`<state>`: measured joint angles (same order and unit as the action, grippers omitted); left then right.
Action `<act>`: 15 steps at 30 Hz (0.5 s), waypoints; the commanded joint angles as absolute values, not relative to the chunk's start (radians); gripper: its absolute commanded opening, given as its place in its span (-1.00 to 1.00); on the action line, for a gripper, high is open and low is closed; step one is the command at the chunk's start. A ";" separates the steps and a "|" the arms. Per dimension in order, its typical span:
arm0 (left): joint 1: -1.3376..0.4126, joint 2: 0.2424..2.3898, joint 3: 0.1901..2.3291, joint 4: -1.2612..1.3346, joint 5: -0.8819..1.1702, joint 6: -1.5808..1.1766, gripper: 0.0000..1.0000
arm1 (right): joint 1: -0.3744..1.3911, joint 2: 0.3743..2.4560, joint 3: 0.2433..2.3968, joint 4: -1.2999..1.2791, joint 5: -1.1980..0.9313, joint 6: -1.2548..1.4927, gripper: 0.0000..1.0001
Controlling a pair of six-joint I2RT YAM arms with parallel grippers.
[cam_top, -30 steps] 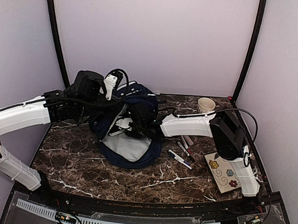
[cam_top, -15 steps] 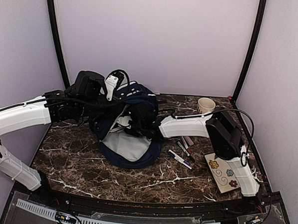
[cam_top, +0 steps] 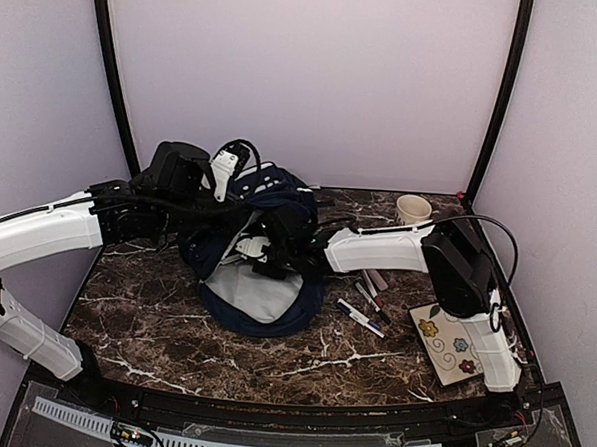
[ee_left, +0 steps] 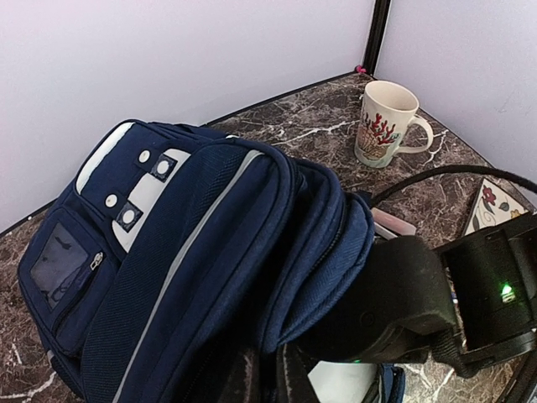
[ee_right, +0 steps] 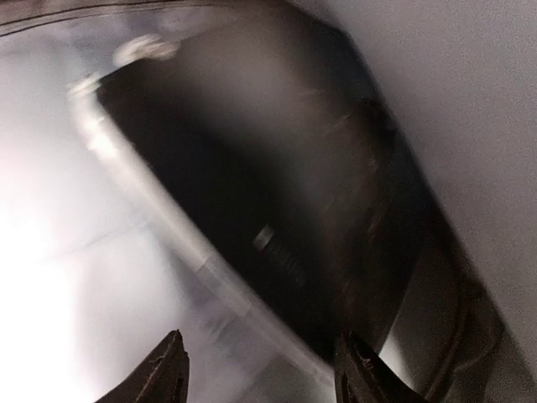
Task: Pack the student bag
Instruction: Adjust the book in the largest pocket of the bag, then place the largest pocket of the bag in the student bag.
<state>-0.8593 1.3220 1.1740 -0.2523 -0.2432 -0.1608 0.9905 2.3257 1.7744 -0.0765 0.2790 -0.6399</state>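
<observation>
The student bag (cam_top: 280, 198), navy with a pale stripe and a white slotted patch, lies at the middle of the table with its mouth towards me and its grey lining (cam_top: 260, 294) showing. In the left wrist view the student bag (ee_left: 185, 235) fills much of the frame. My left gripper (ee_left: 277, 382) is shut on the fabric rim of its opening and holds that rim up. My right gripper (cam_top: 257, 251) reaches into the mouth from the right. Its fingertips (ee_right: 172, 365) stand well apart inside the blurred, dark interior, and the pale edge of a dark flat thing shows between them.
A patterned mug (cam_top: 412, 208) stands at the back right, also seen as the mug (ee_left: 386, 122) beyond the bag. Several pens (cam_top: 366, 305) lie right of the bag. A flowered tile (cam_top: 447, 343) lies near the right arm's base.
The right gripper pushed slightly deeper into the bag, then drew back a little, and its jaws stand a bit wider. The left arm and the bag have stayed put.
</observation>
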 commanded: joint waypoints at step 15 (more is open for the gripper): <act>-0.868 1.282 1.198 -0.270 -0.259 -0.137 -1.00 | 0.978 1.799 1.372 -0.461 -0.220 -0.579 0.21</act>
<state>-0.8604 1.3220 1.1660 -0.2790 -0.2432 -0.1528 0.9943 1.8637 1.4166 -0.3435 -0.0860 -0.5819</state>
